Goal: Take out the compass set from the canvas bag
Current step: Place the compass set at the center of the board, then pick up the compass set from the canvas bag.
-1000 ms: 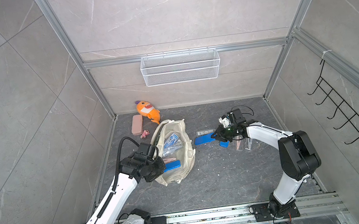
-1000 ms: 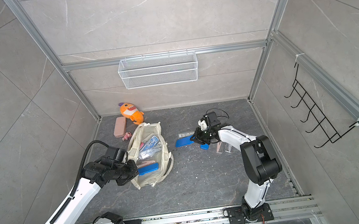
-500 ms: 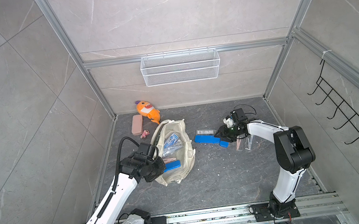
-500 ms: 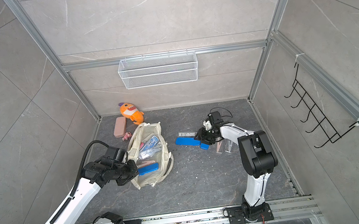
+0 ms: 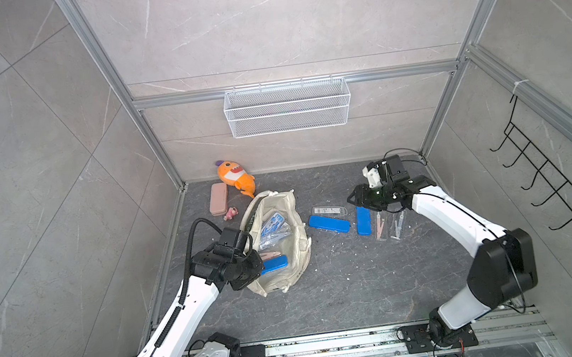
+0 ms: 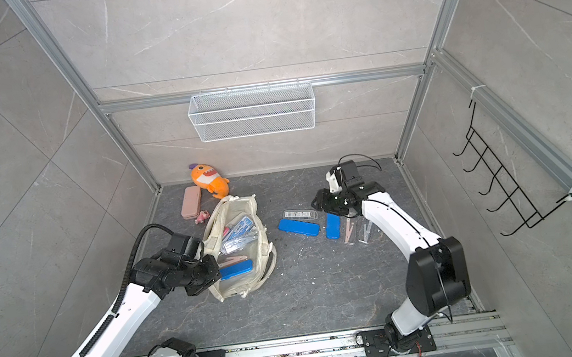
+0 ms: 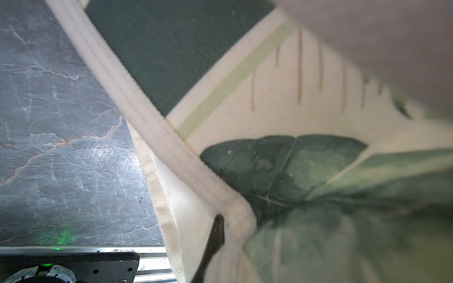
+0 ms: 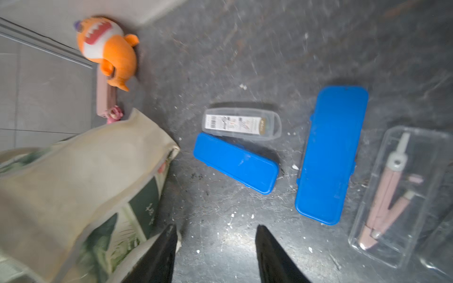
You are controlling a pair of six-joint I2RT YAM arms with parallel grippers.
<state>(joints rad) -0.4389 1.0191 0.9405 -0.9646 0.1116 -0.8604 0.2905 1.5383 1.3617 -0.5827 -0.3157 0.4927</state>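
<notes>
bag: the canvas bag (image 5: 302, 238) is cream cloth with a dark green leaf print on its side. It sits slumped on the dark floor, left of the middle, mouth gaping upward.

inside, near end: blue case in the bag (image 5: 273, 263), lying flat.

inside, middle: pink compass pack (image 5: 268, 255), just behind that blue one.

inside, far end: a pile of clear packs (image 5: 272, 231) with bluish stuff in them, all tilted.

out on the floor, right of the bag: labelled clear case (image 5: 329, 211) touching the slanted blue case (image 5: 329, 223). Then comes the lengthwise blue case (image 5: 363, 220). After that, the clear case with a pink compass (image 5: 379, 226) and the clear case with a grey compass (image 5: 397, 226) lie side by side.
</notes>
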